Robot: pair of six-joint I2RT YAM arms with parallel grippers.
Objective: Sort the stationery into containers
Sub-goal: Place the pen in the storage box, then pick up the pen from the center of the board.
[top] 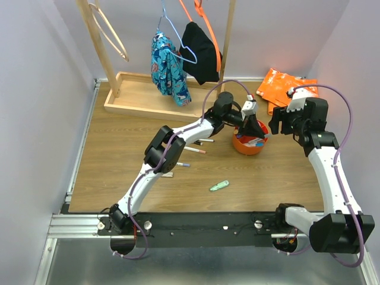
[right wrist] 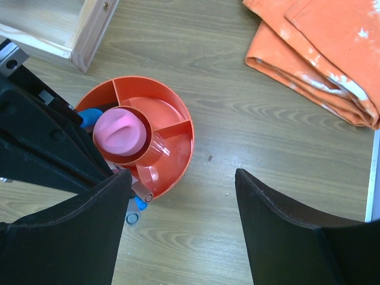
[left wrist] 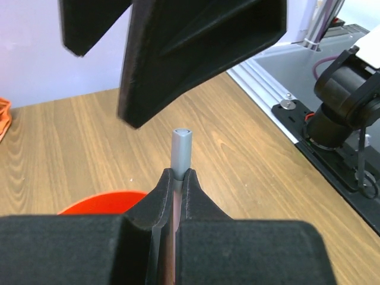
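Pen point(left wrist: 181, 147), grey, clamped in left tool point(left wrist: 178, 177) above orange cup point(right wrist: 172, 110); right tool point(right wrist: 183, 178) spread, hovering

The table point(top: 107, 136) is viewed from high above its near edge; the orange cup point(top: 246, 146) is shared, seen close by both wrist cameras.

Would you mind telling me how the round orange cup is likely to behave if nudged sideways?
The orange cup looks like thin plastic, so probably light and apt to slide on the smooth wooden table. The pink round object sitting in its centre raises the load, so a high push might tip it.
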